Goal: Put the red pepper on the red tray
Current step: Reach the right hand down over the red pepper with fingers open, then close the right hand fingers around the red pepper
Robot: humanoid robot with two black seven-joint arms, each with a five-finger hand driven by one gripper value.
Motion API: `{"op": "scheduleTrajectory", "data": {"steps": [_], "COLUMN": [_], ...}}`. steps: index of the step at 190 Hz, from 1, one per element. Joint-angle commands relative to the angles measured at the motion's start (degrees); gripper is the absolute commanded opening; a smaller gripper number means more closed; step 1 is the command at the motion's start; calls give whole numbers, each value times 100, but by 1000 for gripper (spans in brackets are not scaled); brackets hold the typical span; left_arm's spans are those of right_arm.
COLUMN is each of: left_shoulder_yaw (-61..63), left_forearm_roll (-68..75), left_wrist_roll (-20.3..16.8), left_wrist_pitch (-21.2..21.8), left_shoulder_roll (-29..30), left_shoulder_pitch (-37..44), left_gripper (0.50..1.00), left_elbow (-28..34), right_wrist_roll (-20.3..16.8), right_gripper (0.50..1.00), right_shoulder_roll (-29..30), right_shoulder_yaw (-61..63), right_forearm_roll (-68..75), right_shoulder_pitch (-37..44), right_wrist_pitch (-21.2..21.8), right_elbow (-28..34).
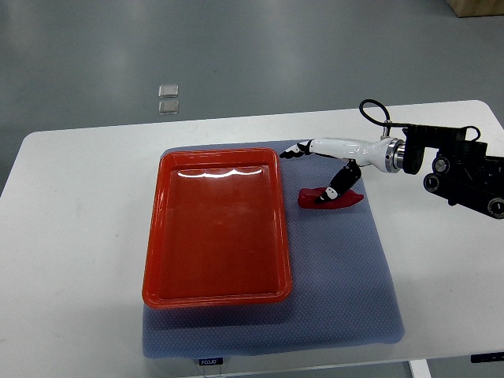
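A long red pepper (pixel 345 200) lies on the blue-grey mat, just right of the red tray (pixel 154 236). The tray sits on the left half of the mat and holds nothing. My right hand (pixel 315 169) reaches in from the right edge, above the pepper's far side. Its white fingers (pixel 303 147) stretch out flat toward the tray's far right corner. The black-tipped thumb (pixel 340 183) points down and hovers above the pepper. The hand is open and does not grip the pepper. No left arm shows.
The blue-grey mat (pixel 346 276) covers the middle of a white table (pixel 71 236). The right arm's black wrist block (pixel 465 169) and a looped cable (pixel 374 110) hang over the table's right side. Two small clear squares (pixel 168 98) lie on the floor beyond.
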Motion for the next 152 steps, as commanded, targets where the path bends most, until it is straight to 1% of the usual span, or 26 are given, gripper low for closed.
{"op": "scheduleTrajectory", "data": {"steps": [1,62,88,119,136,152], "left_shoulder_yaw": [-2,-2,-2,-2,-2,-2], "left_forearm_roll": [0,0,0,0,0,0], "left_wrist_roll": [0,0,0,0,0,0], "left_wrist_pitch": [0,0,0,0,0,0], "left_shoulder_roll": [0,0,0,0,0,0], "left_shoulder_pitch": [0,0,0,0,0,0], "left_gripper": [1000,1000,1000,1000,1000,1000], "left_elbow": [8,-1,-1,-1,-1,-1], "right_wrist_roll": [-16,-42,-51,-51,-42,-42], "right_gripper": [913,909,903,901,891,870], "right_shoulder_roll": [3,12,65,73,56,38], "right_shoulder_yaw": [-100,-302,-302,-302,-293,-293], "right_forearm_roll": [-96,-316,-325,-369,-386,-386], "right_shoulder_pitch": [-14,-181,-216,-251,-251,-242], "right_wrist_pitch": [-2,-81,-81,-90,-90,-90], "right_elbow": [-28,-107,-318,-397,-414,-414]}}
